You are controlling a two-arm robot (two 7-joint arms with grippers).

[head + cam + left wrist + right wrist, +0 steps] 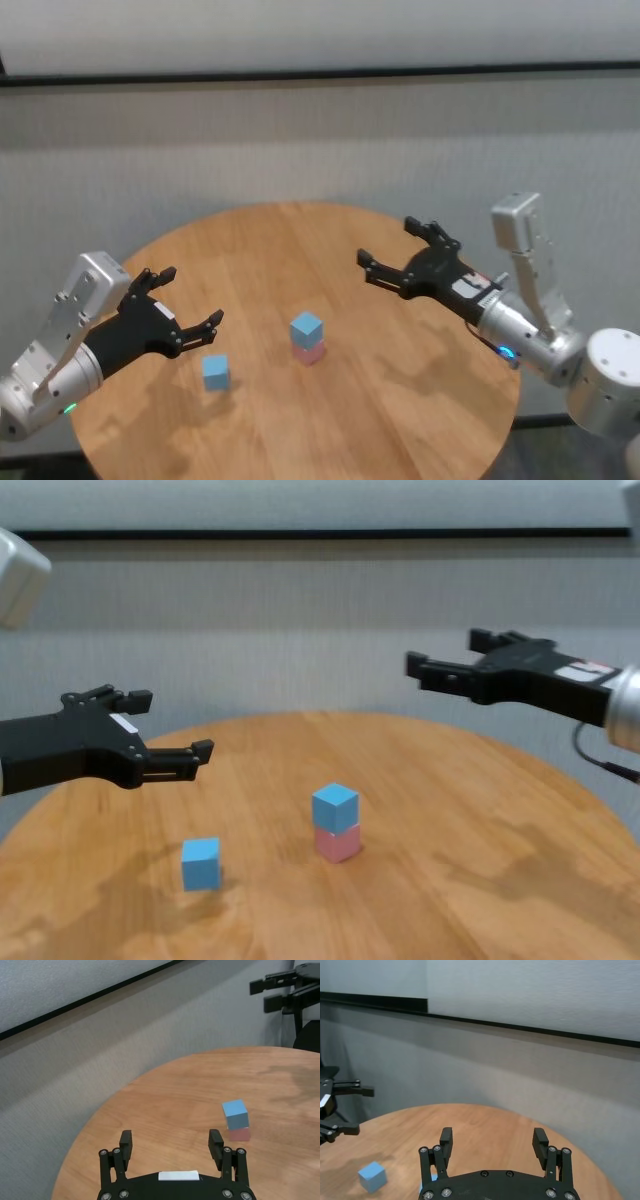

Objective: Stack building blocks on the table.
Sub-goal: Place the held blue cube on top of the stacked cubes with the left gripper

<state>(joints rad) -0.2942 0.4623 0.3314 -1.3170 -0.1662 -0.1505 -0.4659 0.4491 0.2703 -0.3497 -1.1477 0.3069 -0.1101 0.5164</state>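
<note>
A light blue block (307, 326) sits on top of a pink block (310, 352) near the middle of the table (400, 400); the same stack shows as blue block (335, 807) on pink block (337, 844). A second light blue block (215, 371) lies alone to the stack's left, also seen as the loose block (201, 863). My left gripper (190, 297) hovers open and empty above and behind the loose block. My right gripper (388, 242) is open and empty, raised to the right of the stack. The left wrist view shows the stack's blue block (235, 1113) beyond my left gripper (170, 1142).
The round wooden table ends in a curved edge (100, 1115) close to a grey wall (320, 150) with a dark rail. In the right wrist view, the loose block (372, 1176) lies beyond my right gripper (493, 1140), with the left gripper (340, 1110) farther off.
</note>
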